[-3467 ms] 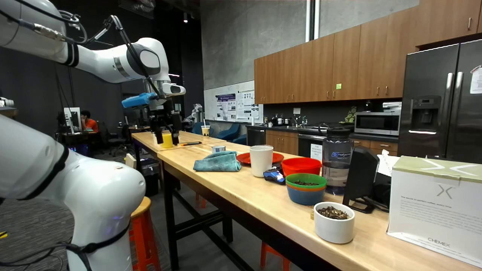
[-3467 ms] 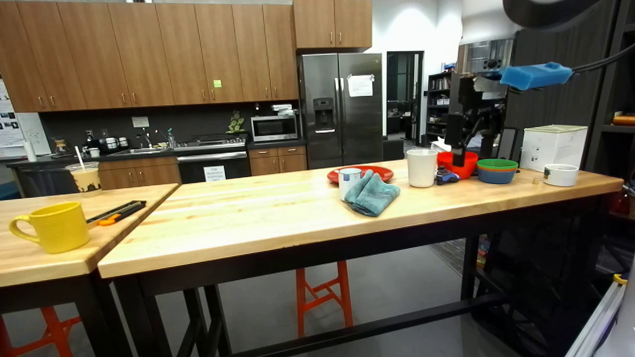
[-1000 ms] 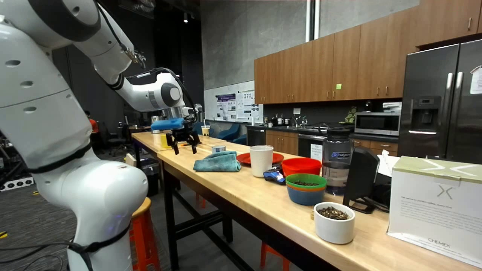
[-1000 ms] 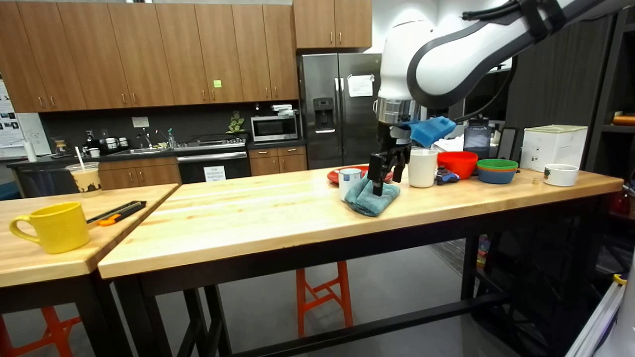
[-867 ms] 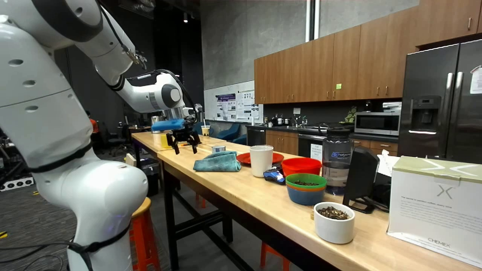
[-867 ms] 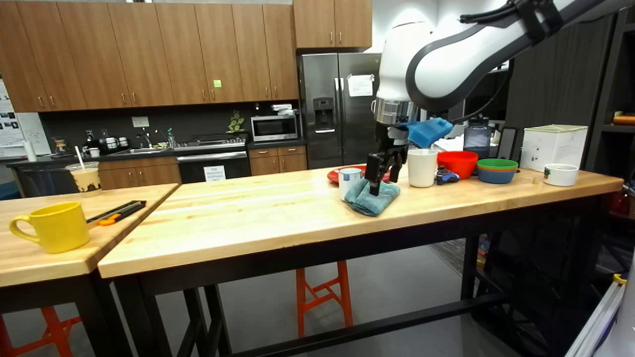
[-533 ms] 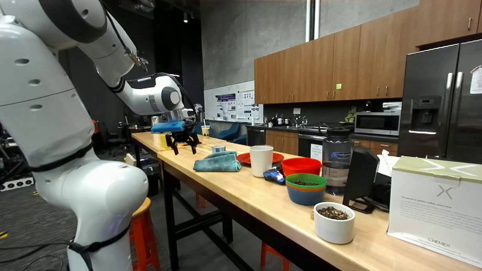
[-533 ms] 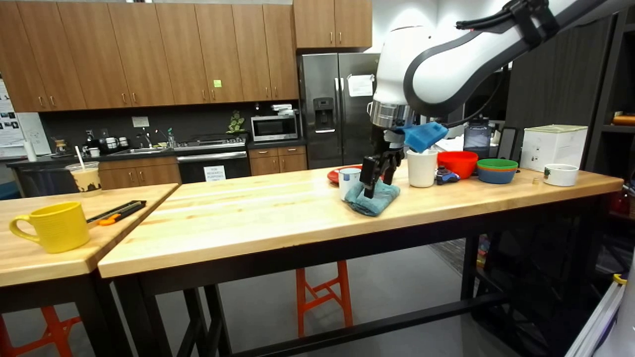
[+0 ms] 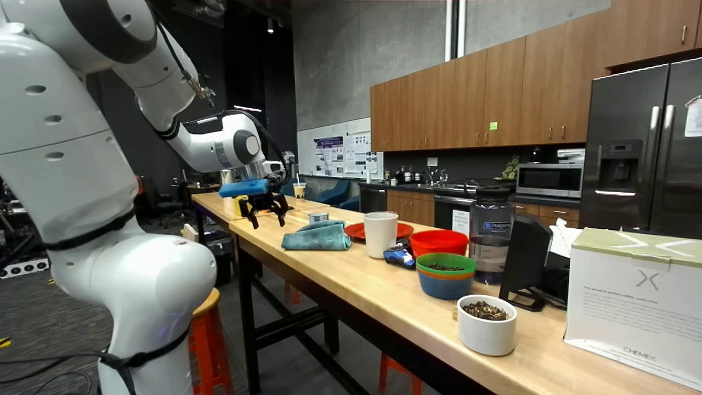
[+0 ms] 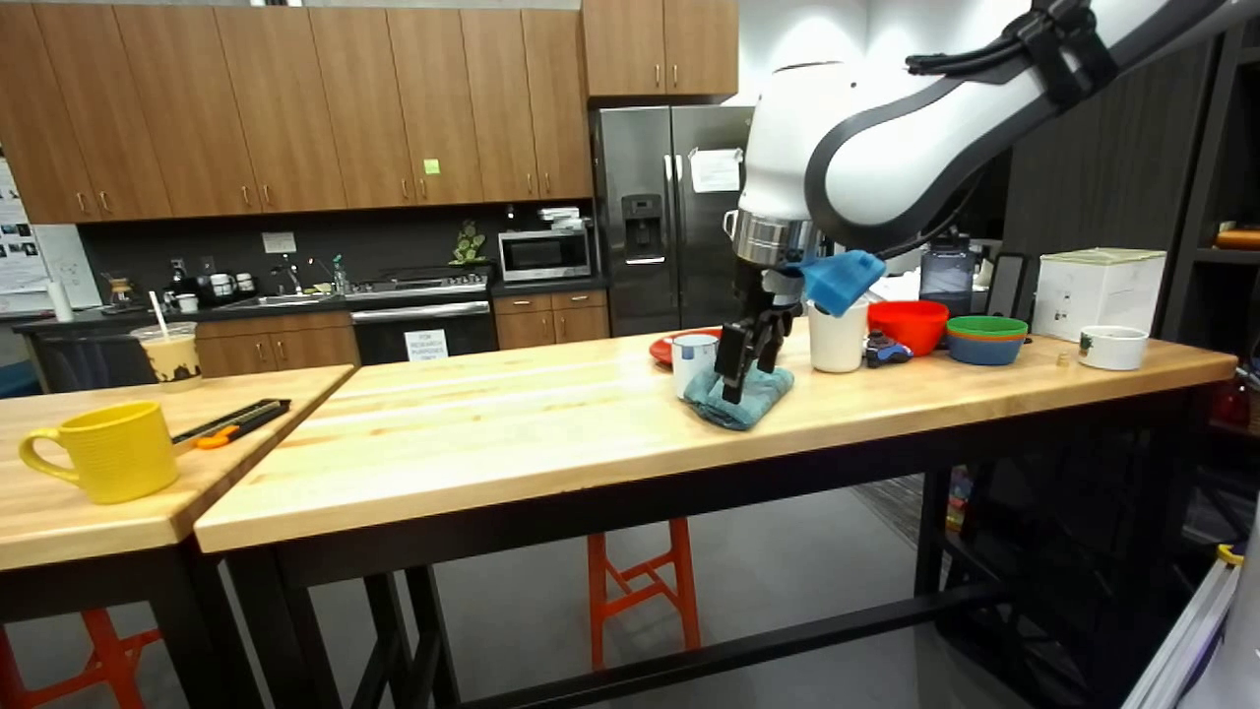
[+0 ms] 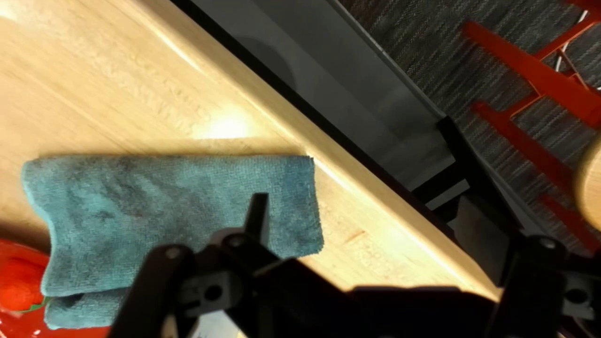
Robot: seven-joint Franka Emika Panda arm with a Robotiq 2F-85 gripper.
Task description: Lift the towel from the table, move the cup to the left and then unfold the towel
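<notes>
Currently, the teal towel (image 11: pixel 178 211) lies folded on the wooden table (image 10: pixel 472 423), one corner close to the edge. Just beside it a small white-and-blue cup (image 10: pixel 693 356) stands upright; whether the two touch cannot be told. The gripper (image 9: pixel 269 220) hangs apart from the towel in an exterior view, its fingers (image 11: pixel 257 216) spread wide. Near the towel are a red plate (image 9: pixel 405 230) and a tall white cup (image 9: pixel 380 236). Past them come a red bowl (image 9: pixel 439 242), a stack of bowls (image 9: pixel 445 282) with green uppermost, and a see-through bottle (image 9: pixel 492 241) printed "nalgene". Farther along, a white box (image 9: pixel 636 307) with a pale green top reads "CHEMEX" under an X emblem; its smaller print is hard to make out. Across the room, a sign (image 10: pixel 426 345) on the oven (image 10: pixel 379 338) says "FOR RESEARCH PURPOSES ONLY". The paper (image 10: pixel 716 169) on the refrigerator (image 10: pixel 640 266) and the posters (image 9: pixel 329 154) on the far wall are too small to read.
</notes>
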